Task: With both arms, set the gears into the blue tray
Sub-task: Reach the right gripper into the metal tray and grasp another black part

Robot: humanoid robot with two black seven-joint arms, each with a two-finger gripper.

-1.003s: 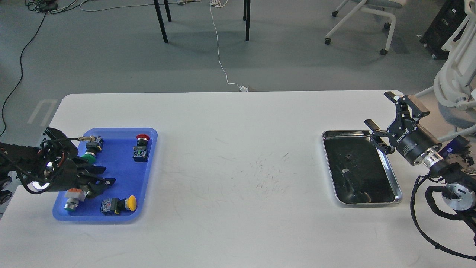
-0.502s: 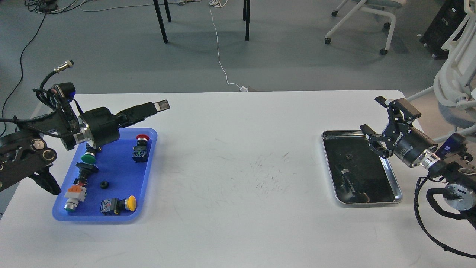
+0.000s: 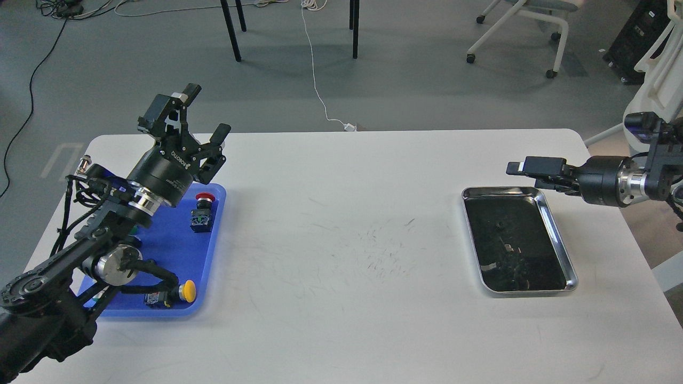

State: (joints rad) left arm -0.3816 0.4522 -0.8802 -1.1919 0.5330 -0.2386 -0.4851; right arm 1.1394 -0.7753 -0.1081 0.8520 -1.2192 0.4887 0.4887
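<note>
The blue tray (image 3: 172, 242) lies at the table's left, partly covered by my left arm. My left gripper (image 3: 205, 113) is raised above the tray's far edge, open, with nothing between its fingers. One tiny black gear (image 3: 500, 224) lies inside the silver metal tray (image 3: 560, 241) at the right. Any gear in the blue tray is hidden under my left arm. My right gripper (image 3: 525, 167) hovers over the silver tray's far right corner, seen side-on, so its fingers cannot be told apart.
Push-button switches sit in the blue tray, one red-capped (image 3: 204, 199) and one yellow-capped (image 3: 185, 290). Bare white table (image 3: 341, 224) spans the middle between the two trays. Chairs and cables are on the floor beyond the far edge.
My left arm lifted out of the blue tray, leaving a gear there, and now points up and away, open. My right gripper turned side-on.
</note>
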